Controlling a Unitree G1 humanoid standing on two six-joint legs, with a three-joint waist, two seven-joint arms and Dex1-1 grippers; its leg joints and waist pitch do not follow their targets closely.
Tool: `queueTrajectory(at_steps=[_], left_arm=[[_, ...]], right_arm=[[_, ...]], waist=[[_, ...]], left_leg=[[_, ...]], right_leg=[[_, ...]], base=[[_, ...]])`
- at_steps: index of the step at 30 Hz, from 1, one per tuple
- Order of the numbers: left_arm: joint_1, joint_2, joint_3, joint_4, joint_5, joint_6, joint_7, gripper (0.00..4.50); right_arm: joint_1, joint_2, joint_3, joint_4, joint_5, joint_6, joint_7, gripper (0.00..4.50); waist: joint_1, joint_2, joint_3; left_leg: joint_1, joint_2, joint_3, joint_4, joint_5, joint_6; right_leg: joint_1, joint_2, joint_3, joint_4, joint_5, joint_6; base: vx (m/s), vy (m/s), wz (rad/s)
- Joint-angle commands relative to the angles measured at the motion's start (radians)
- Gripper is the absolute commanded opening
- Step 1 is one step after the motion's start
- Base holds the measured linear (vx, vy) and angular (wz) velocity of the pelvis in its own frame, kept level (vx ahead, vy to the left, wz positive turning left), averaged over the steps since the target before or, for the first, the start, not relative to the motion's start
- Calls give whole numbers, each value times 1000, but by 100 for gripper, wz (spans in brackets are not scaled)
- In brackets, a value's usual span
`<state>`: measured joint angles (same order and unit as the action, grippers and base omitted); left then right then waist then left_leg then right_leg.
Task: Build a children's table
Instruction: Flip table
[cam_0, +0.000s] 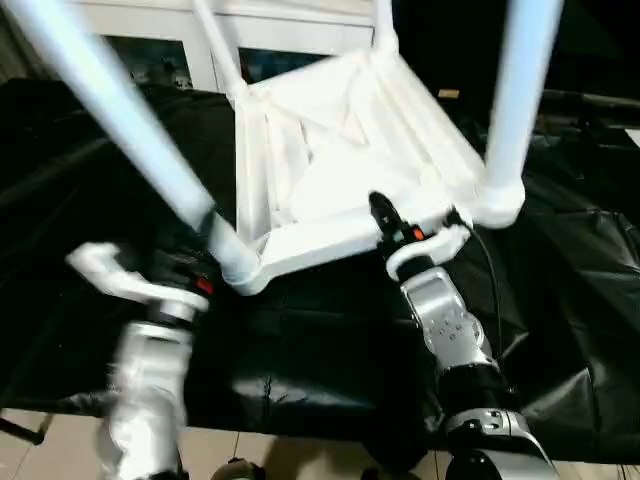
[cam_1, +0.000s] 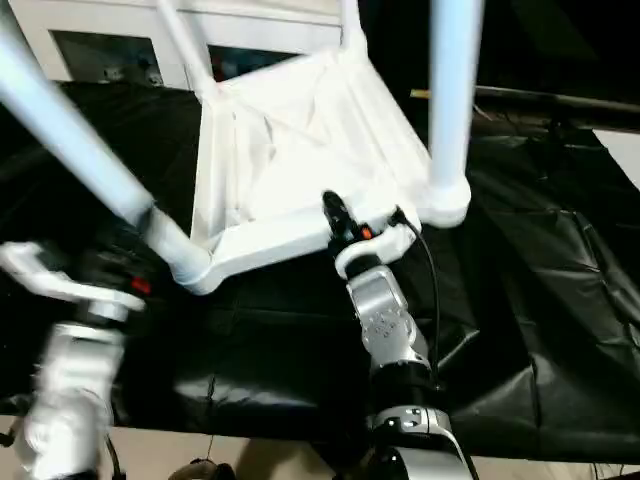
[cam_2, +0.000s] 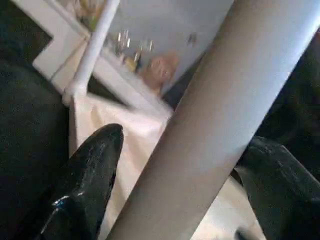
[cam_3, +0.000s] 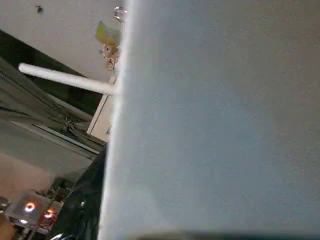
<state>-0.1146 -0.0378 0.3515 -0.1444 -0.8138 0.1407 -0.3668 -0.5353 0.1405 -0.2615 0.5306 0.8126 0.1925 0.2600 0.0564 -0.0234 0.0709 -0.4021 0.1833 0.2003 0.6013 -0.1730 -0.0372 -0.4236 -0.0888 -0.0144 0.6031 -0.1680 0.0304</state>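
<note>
From the head views, the tabletop (cam_0: 340, 160) lies upside down and tilted on the black sheet (cam_0: 560, 300), ribbed underside up, with legs rising from its corner sockets. The near-left leg (cam_0: 120, 110) runs long and slanted, up and away to the left from its socket; the left gripper (cam_0: 185, 275) sits just beside that socket, so the left arm is the nearer one to it. The right gripper (cam_0: 385, 220) meets the tabletop's near edge, between the two near legs, apparently clamped on it. In the left wrist view, the leg (cam_2: 225, 115) runs diagonally between two black fingers (cam_2: 90, 175), which stand wide on either side with gaps showing, not gripping. In the right wrist view, a white surface (cam_3: 215, 120) sits right against the camera, likely the tabletop edge; a far leg (cam_3: 65, 79) shows beyond. No readable writing or brand is visible in any view.
</note>
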Motion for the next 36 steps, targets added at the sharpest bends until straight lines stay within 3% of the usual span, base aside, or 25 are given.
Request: queueTrajectory(at_steps=[1,7,9,12,14,17,20,23,26,28,30,34,35,36], left_arm=[[-34,78,253,-38,-139,-97,38,387],[-21,147,254,-52,-178,-47,-40,387],[-24,154,244,-59,-175,-56,-48,387],[-60,206,241,-59,-140,-77,-59,387],[-97,245,263,-35,-128,-84,-54,387],[-125,281,284,-8,-137,-89,-53,387],[-140,312,302,0,-178,-69,-68,387],[-139,331,296,-50,-265,-4,-104,387],[-166,384,269,-104,-308,44,-132,387],[-199,399,277,-95,-297,30,-111,387],[-277,440,310,-46,-241,-25,-64,387],[-312,485,332,-12,-230,-37,-56,387],[-318,506,343,0,-230,-29,-50,387],[-318,513,346,4,-233,-23,-50,387]], right_arm=[[21,-21,-63,-84,-32,-36,9,210],[26,-43,-63,-80,-46,-37,12,205],[26,-49,-62,-84,-50,-43,9,202],[24,-82,-62,-99,-71,-63,-4,201],[20,-109,-69,-100,-76,-63,-13,201],[22,-137,-63,-99,-87,-62,-17,201],[33,-160,-49,-113,-113,-63,-12,201],[40,-179,-49,-135,-145,-49,-7,201],[47,-230,-5,-169,-223,-36,-34,201],[48,-251,11,-183,-249,-33,-52,201],[47,-285,21,-223,-275,-9,-101,201],[50,-319,36,-252,-310,14,-133,201],[54,-336,45,-269,-330,26,-138,201],[56,-342,48,-275,-337,29,-138,201]], waist=[[0,-11,-76],[-4,-8,-72],[7,-2,-74],[15,0,-71],[19,1,-69],[16,0,-66],[17,1,-70],[19,1,-72],[19,0,-68],[21,1,-66],[20,-1,-62],[19,-5,-58],[19,2,-61],[19,3,-60]], left_leg=[[29,32,-9,-73,-181,15],[31,28,-10,-75,-212,-8],[44,33,-7,-73,-205,-3],[40,34,-8,-79,-228,-12],[48,31,-10,-82,-290,-44],[44,29,-13,-85,-324,-72],[43,27,-13,-84,-311,-76],[40,27,-12,-82,-278,-73],[41,27,-11,-83,-284,-68],[45,26,-11,-84,-307,-73],[44,24,-14,-87,-320,-89],[43,21,-15,-87,-350,-106],[50,22,-17,-87,-362,-113],[50,21,-17,-88,-375,-119]], right_leg=[[42,-23,16,-51,-138,-170],[40,-20,18,-52,-171,-141],[31,-16,19,-51,-134,-139],[32,-18,18,-51,-166,-134],[25,-17,18,-56,-239,-101],[27,-22,20,-59,-281,-84],[28,-22,20,-57,-268,-83],[31,-19,19,-48,-208,-116],[29,-17,18,-50,-222,-116],[27,-15,19,-54,-254,-102],[28,-15,20,-59,-292,-65],[26,-19,21,-67,-384,-26],[22,-20,22,-69,-400,-19],[19,-17,21,-71,-403,-17]], base=[[0,0,0],[0,0,0],[0,0,0],[0,0,0],[0,0,0],[0,0,0],[0,0,0],[0,0,0],[0,0,0],[0,0,0],[0,0,0],[0,0,0],[0,0,0],[0,0,0]])
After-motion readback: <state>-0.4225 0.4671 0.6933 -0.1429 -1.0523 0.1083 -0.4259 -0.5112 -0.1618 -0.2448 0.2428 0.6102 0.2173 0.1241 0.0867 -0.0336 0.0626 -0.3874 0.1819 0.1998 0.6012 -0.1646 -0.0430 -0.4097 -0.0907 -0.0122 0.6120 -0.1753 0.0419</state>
